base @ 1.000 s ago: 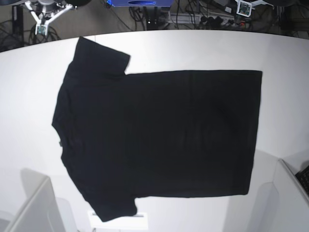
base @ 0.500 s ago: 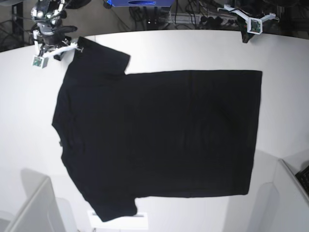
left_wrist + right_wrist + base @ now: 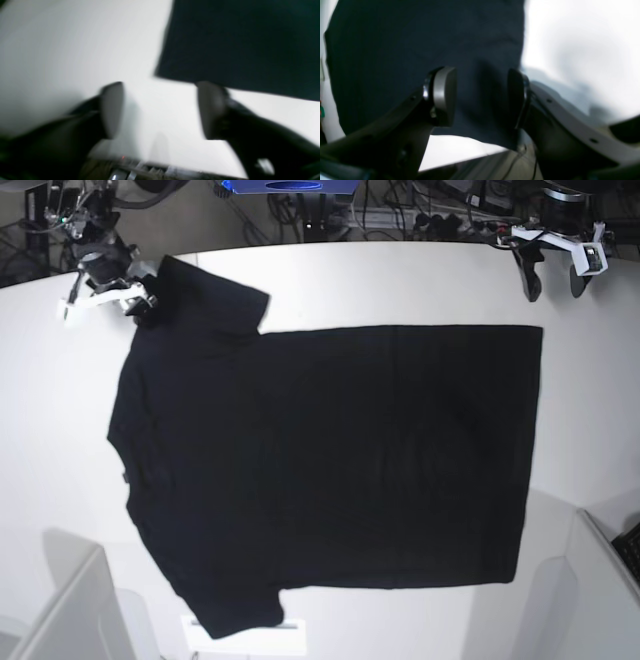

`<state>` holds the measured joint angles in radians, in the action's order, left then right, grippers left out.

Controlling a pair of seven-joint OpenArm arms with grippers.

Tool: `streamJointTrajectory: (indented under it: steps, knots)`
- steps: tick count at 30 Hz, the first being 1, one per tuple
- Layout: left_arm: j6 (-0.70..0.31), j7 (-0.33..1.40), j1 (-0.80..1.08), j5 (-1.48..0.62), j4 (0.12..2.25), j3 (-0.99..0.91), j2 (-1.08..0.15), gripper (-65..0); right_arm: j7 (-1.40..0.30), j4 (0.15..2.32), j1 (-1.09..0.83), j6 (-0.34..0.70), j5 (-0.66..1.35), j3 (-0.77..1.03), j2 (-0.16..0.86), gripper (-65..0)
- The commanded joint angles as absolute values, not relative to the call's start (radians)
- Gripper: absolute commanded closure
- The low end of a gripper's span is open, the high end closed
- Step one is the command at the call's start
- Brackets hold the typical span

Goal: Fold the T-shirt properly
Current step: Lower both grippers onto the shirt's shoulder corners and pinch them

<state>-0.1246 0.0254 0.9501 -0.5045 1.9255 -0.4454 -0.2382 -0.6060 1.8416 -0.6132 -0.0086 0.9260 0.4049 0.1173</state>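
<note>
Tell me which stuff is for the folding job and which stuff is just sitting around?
For the job:
- large black short-sleeved cloth T-shirt, spread flat
- left gripper, jaws open
- right gripper, jaws open over a sleeve

Just lying about:
- white table
- tangle of black cables behind it
- blue box

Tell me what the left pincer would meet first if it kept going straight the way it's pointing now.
Probably the bare white table just short of the T-shirt. The open left pincer points near the shirt's hem corner, and that blurred corner lies just beyond its fingertips, so depth is uncertain.
</note>
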Motion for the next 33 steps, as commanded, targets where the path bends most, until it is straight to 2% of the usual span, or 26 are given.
streamJointTrajectory:
  steps: [1, 3, 11, 13, 15, 20, 26, 32, 33]
  knots:
    - [-0.13, 0.005, 0.967, -0.512, 1.933, -0.463, -0.242, -53.8, -0.587, 1.833, -0.61, -0.004, 0.958, 0.409, 0.137, -31.4]
    - [-0.145, 0.005, 0.967, -0.512, 1.933, -0.467, -0.24, -55.8, -0.587, 1.79, -0.605, -0.004, 0.992, 0.409, 0.153, -31.5]
    - [-0.151, 0.005, 0.94, -0.513, 1.874, -0.467, -0.236, -55.6, -0.59, 1.705, -0.608, 0.001, 1.052, 0.397, 0.177, -31.5]
    - [-0.151, 0.005, 0.928, -0.521, 1.85, -0.467, -0.236, -55.6, -0.613, 1.704, -0.615, 0.044, 1.052, 0.378, 0.174, -31.5]
    - [-0.151, 0.005, 0.918, -0.581, 1.824, -0.467, -0.237, -55.6, -0.627, 1.704, -0.621, 0.09, 1.05, 0.355, 0.174, -31.1]
    - [-0.151, 0.005, 0.906, -0.769, 1.771, -0.467, -0.263, -55.6, -0.624, 1.67, -0.628, 0.096, 1.05, 0.335, 0.173, -30.8]
    - [-0.151, 0.013, 0.862, -0.803, 1.725, -0.456, -0.275, -55.6, -0.628, 1.652, -0.628, 0.101, 1.036, 0.291, 0.179, -30.6]
    - [-0.151, 0.226, 0.751, -0.803, 1.685, -0.495, -0.269, -55.6, -0.625, 1.653, -0.622, 0.101, 0.981, 0.275, 0.173, -29.9]
    - [-0.151, 0.257, 0.73, -0.805, 1.676, -0.501, -0.265, -55.6, -0.624, 1.653, -0.622, 0.101, 0.981, 0.277, 0.173, -27.5]
